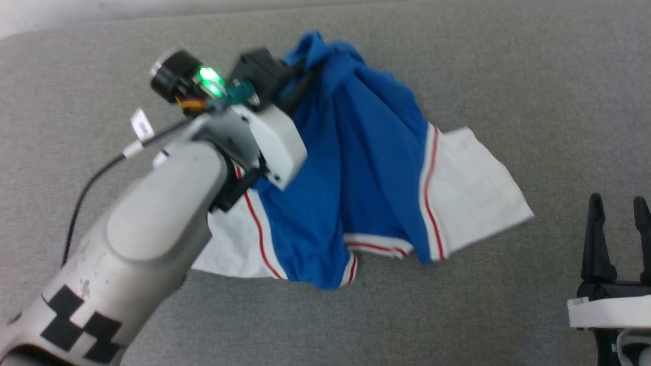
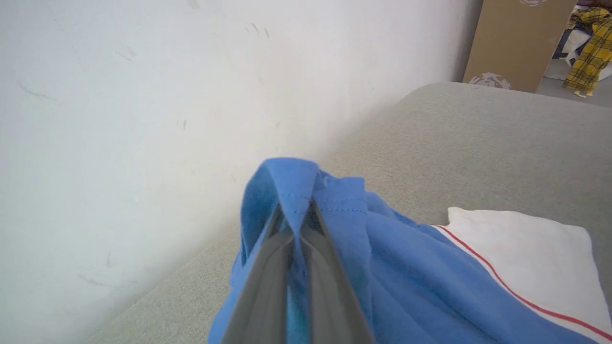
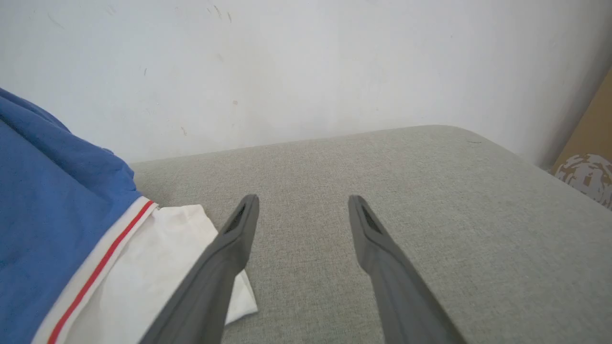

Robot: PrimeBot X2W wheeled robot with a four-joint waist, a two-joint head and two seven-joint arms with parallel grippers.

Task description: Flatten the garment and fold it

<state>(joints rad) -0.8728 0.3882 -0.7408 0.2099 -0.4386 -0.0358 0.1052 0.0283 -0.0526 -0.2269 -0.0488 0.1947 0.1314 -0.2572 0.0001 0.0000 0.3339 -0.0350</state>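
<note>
Left gripper (image 2: pixel 296 213) pinches peaked fold of soft blue garment (image 1: pixel 366 168); grey woven surface (image 1: pixel 508 76).

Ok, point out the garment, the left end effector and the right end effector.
garment (image 1: pixel 366 168), head view, blue body panel.
left end effector (image 2: pixel 295 212), left wrist view, midway between fingertips shut on the garment.
right end effector (image 3: pixel 303 200), right wrist view, midway between its open fingertips.

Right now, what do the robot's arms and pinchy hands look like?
The left arm is smooth, rounded and pale grey, with black checker squares, a thin black cable, a white wrist block and a glowing green light. The left gripper and right gripper each have two long, dark, pointed fingers. A white band wraps the right one's base.
</note>
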